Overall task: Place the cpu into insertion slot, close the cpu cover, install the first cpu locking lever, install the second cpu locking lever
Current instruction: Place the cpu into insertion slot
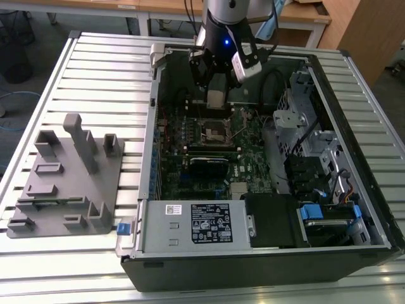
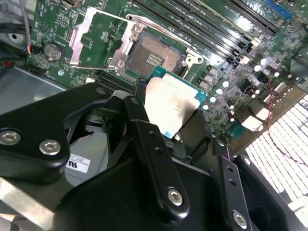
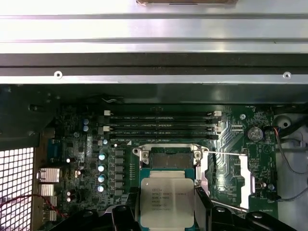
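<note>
My gripper (image 1: 215,100) hangs inside the open computer case, shut on the cpu (image 3: 167,199), a flat square chip with a dull silver top and green edge. Black fingers (image 3: 126,214) clamp two opposite sides of the chip. In the second wrist view the cpu (image 2: 171,106) hovers just beside and above the insertion slot (image 2: 154,57), whose dark centre lies bare. The insertion slot (image 3: 168,156) sits directly past the chip's far edge. The cpu cover (image 2: 91,36), a silver window frame, is flipped open to one side of the socket. A thin wire lever (image 3: 221,153) stands raised next to the cpu cover (image 3: 231,178).
Memory slots (image 3: 163,125) run along the socket's far side. A black ribbed card (image 1: 209,166) lies just in front of the socket, with the power supply (image 1: 196,225) nearer. Drive cages (image 1: 316,164) occupy the exterior view's right. A grey fixture (image 1: 63,183) stands on the slatted table (image 1: 101,69).
</note>
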`<control>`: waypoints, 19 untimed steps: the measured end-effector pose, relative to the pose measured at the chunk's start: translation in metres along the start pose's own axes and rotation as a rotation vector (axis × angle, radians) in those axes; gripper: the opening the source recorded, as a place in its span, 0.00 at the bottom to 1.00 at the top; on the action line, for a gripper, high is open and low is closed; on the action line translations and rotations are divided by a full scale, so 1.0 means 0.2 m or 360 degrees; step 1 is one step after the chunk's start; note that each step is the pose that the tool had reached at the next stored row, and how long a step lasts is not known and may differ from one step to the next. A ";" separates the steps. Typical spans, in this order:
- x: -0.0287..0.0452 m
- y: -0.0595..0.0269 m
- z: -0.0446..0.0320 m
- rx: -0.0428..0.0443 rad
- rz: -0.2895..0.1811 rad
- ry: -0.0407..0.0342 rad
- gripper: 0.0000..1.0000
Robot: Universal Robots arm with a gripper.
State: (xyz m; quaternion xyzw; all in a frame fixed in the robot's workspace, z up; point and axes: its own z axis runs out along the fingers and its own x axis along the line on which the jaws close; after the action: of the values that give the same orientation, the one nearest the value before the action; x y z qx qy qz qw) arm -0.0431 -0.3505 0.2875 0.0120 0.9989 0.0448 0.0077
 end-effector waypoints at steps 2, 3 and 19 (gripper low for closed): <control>0.000 -0.002 0.019 0.0000 0.0000 -0.0001 0.54; 0.000 -0.002 0.028 0.0000 0.0000 -0.0002 0.54; 0.002 -0.009 0.106 0.0002 -0.0001 -0.0009 0.54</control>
State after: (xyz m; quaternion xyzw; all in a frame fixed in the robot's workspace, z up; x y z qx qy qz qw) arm -0.0431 -0.3505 0.2663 0.0119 0.9989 0.0443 0.0104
